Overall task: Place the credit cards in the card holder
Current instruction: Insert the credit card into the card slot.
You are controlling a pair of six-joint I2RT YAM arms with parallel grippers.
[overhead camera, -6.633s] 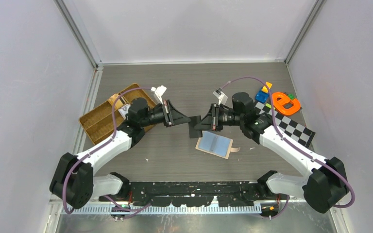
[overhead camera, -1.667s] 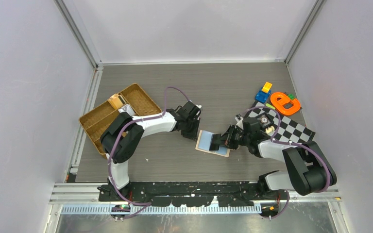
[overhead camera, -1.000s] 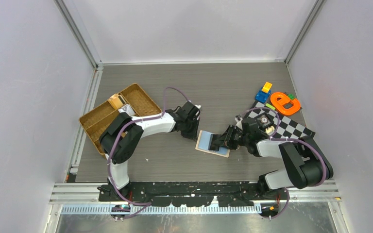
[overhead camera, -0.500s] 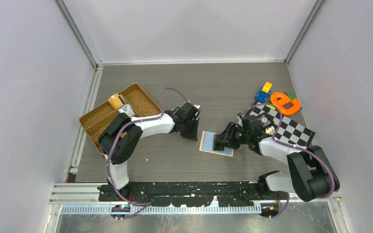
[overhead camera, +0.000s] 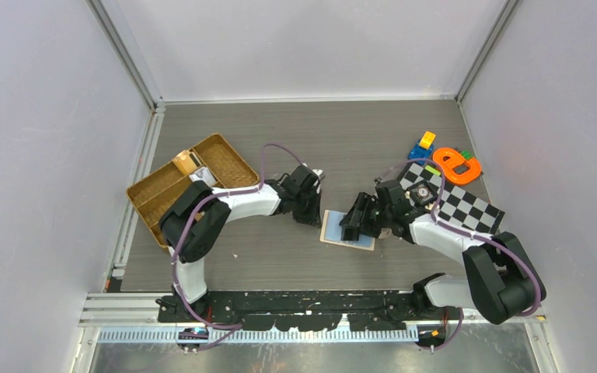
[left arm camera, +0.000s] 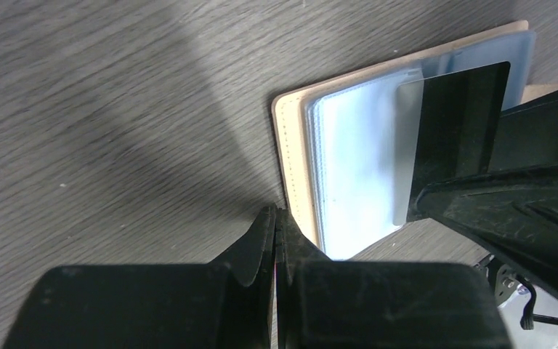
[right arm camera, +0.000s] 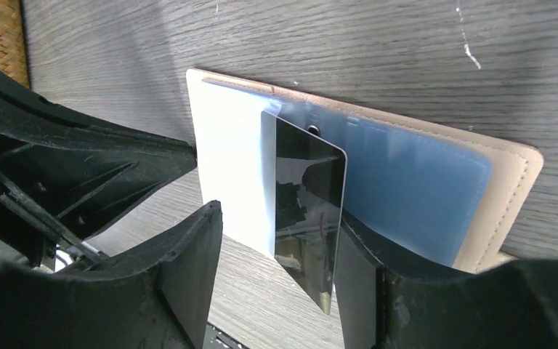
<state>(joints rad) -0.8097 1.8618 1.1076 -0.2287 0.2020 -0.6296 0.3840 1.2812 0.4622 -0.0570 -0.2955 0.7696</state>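
The card holder [overhead camera: 333, 231] lies open on the table, peach-beige with pale blue pockets [right arm camera: 414, 189]. A dark, glossy credit card [right arm camera: 309, 196] stands on edge in a pocket, tilted and leaning against one finger [right arm camera: 363, 283] of my right gripper [right arm camera: 276, 262]. That gripper is open, with a clear gap on the card's other side. In the top view the right gripper [overhead camera: 355, 225] covers the holder's middle. My left gripper [left arm camera: 275, 215] is shut with nothing in it, its tips at the holder's beige edge [left arm camera: 290, 145]. No other card is visible.
A brown wicker tray [overhead camera: 155, 198] with small items sits at the left. A black-and-white checkered mat [overhead camera: 470, 208], an orange letter toy [overhead camera: 456, 165] and a blue-yellow block [overhead camera: 422, 146] lie at the right. The right arm reaches across the mat.
My right gripper has opened around the card and shifted slightly right. The card holder slid a little to the right. The left gripper is now shut at its edge.
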